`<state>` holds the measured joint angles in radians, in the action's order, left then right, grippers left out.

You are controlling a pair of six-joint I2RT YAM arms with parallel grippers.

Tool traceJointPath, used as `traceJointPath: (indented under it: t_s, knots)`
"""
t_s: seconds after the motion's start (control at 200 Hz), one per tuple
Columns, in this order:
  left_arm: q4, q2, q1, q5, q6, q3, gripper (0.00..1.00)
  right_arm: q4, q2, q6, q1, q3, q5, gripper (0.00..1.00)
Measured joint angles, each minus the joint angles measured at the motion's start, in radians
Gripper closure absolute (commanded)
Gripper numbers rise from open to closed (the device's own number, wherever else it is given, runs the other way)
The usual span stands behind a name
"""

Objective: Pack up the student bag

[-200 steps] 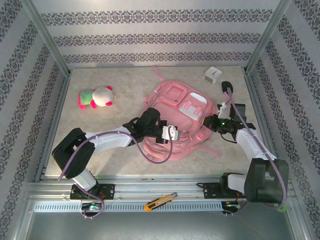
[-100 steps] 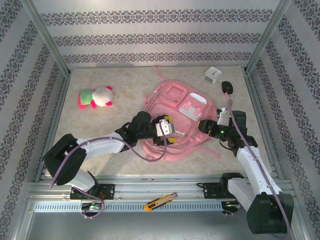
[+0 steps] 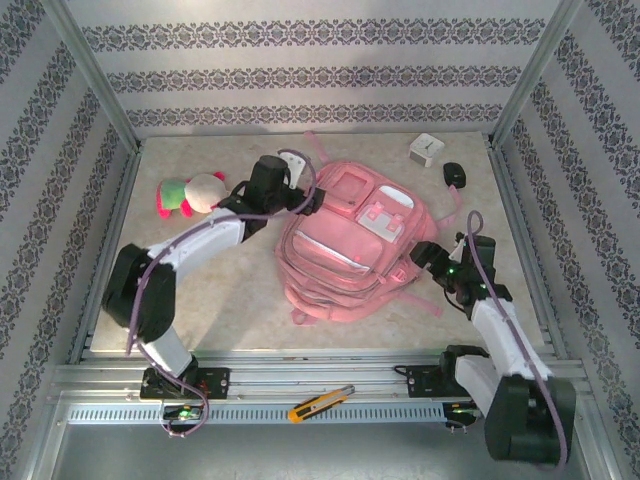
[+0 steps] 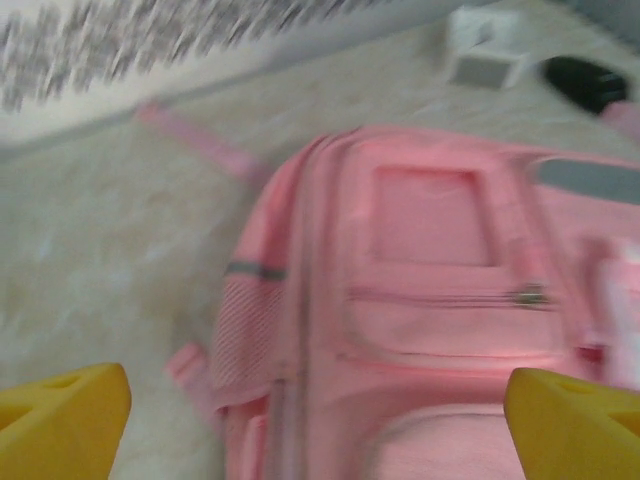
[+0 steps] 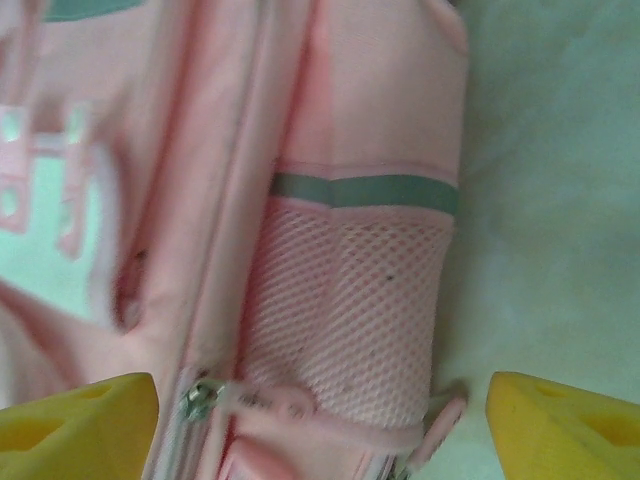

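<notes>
The student bag (image 3: 345, 245) lies flat in the middle of the table, a big pink backpack with front pockets facing up. My left gripper (image 3: 302, 196) hovers over its far left corner, and in the left wrist view its yellow fingertips (image 4: 62, 420) stand wide apart above the bag (image 4: 430, 300), holding nothing. My right gripper (image 3: 428, 258) is at the bag's right side, also open. In the right wrist view the bag's mesh side pocket (image 5: 350, 310) and a zip pull (image 5: 200, 400) lie between the spread fingertips (image 5: 565, 420), untouched.
A pink-and-green plush toy (image 3: 190, 195) lies at the left, just beyond my left arm. A white box (image 3: 425, 150) and a small black object (image 3: 455, 173) sit at the back right. A yellow box cutter (image 3: 320, 402) rests on the front rail.
Both grippers went from shut at the bag's near half to open. The left arm swung up to the bag's far left corner; the right gripper drew back to the bag's right side.
</notes>
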<state>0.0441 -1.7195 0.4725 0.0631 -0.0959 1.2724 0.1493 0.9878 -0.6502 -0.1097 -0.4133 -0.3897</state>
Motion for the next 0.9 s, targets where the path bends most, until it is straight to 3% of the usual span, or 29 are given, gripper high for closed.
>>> traceJointPath:
  t_s: [0.115, 0.22, 0.415, 0.49, 0.635, 0.784, 0.899]
  knots:
    - [0.057, -0.124, -0.055, 0.011, -0.088, 0.064, 0.0, -0.081, 0.163, -0.049, 0.0, -0.035, -0.058, 0.16]
    - [0.06, -0.195, -0.069, 0.058, -0.148, 0.062, 0.06, -0.15, 0.249, -0.08, 0.006, -0.059, -0.092, 0.16]
    - [-0.123, -0.204, -0.069, 0.117, -0.282, -0.076, 0.15, -0.245, 0.336, -0.107, 0.058, -0.063, -0.084, 0.26]
    - [-0.208, -0.183, -0.069, 0.122, -0.332, -0.147, 0.17, -0.286, 0.383, -0.111, 0.082, -0.069, -0.077, 0.31]
    - [-0.298, -0.076, -0.069, 0.073, -0.407, -0.321, 0.18, -0.356, 0.488, -0.114, 0.151, -0.135, -0.039, 0.33]
    - [-0.348, 0.079, -0.069, -0.016, -0.475, -0.529, 0.16, -0.408, 0.607, -0.114, 0.238, -0.248, 0.016, 0.3]
    - [-0.336, 0.116, -0.069, -0.055, -0.481, -0.571, 0.14, -0.439, 0.669, -0.118, 0.28, -0.32, 0.062, 0.26]
